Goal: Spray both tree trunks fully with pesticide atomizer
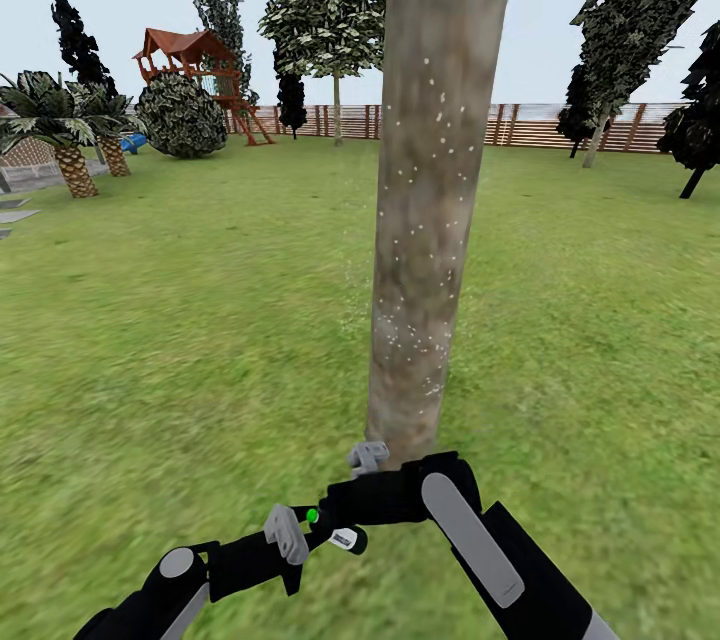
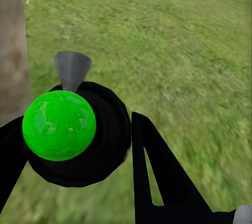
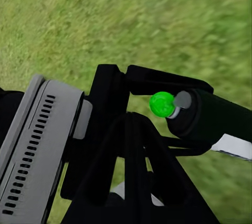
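Note:
A thick grey-brown tree trunk [image 1: 430,220] rises right in front of me, dotted with white pesticide specks [image 1: 412,340] along its height. My left gripper [image 1: 318,526] is shut on the pesticide atomizer [image 1: 340,537], a slim dark bottle with a pale label and a green dot on its head. In the left wrist view the atomizer [image 2: 79,135] sits between the fingers [image 2: 157,171], its grey nozzle pointing out over the grass. My right gripper [image 1: 338,505] hovers just beside the bottle [image 3: 210,119], its fingertips [image 3: 131,124] together and holding nothing.
Grass lawn [image 1: 180,340] lies all around. Palms [image 1: 70,135], a round bush [image 1: 182,115] and a wooden playhouse [image 1: 195,60] stand at the back left. A slatted fence [image 1: 540,125] runs along the back. More trees [image 1: 330,10] stand far off, others at the right [image 1: 625,30].

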Tool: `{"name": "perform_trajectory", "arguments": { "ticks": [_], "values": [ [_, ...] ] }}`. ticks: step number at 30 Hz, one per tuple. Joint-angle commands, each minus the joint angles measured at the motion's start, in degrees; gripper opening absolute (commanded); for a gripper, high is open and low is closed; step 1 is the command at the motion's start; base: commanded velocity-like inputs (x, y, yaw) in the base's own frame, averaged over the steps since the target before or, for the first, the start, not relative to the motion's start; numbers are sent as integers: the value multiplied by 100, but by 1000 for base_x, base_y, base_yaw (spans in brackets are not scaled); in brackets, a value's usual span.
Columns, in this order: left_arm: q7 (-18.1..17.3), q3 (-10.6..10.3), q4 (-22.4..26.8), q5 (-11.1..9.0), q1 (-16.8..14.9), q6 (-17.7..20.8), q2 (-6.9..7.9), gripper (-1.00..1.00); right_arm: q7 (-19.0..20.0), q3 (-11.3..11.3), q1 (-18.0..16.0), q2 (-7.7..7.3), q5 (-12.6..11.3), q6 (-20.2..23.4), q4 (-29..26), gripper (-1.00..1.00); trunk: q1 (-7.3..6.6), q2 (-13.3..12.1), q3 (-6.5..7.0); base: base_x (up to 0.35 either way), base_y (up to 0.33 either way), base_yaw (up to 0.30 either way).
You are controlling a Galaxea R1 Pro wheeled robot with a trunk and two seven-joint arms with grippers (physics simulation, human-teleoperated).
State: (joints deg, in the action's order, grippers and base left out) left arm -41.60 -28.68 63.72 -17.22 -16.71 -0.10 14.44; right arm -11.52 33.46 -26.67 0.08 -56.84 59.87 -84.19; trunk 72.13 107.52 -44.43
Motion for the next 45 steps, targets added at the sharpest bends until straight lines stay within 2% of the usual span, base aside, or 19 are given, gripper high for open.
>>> {"name": "perform_trajectory", "arguments": {
  "ticks": [1,9,13,19,27,45],
  "values": [
    [12,-19,0,-36,-6,-7,6,-100,-60,2,-4,1,-56,13,-3,-100,-1,3,-5,0,0,0],
    [12,-178,0,-36,-7,-8,6,-100,-63,4,-4,1,-56,13,7,-100,-1,3,-5,0,0,0],
    [12,-188,4,-40,-8,-10,6,-100,-80,3,-4,1,-49,13,30,-100,-1,3,-5,0,0,0],
    [12,-190,8,-44,-8,-11,6,-100,-341,11,-4,1,-69,13,77,-100,-1,3,-5,0,0,0],
    [12,-190,8,-45,-8,-9,6,-100,-368,11,-4,87,-73,13,138,-100,-1,3,-5,0,0,0],
    [5,-225,43,-46,-8,-12,6,-100,-360,11,-4,140,-65,13,257,-100,-1,3,-5,0,0,0]
  ]
}}
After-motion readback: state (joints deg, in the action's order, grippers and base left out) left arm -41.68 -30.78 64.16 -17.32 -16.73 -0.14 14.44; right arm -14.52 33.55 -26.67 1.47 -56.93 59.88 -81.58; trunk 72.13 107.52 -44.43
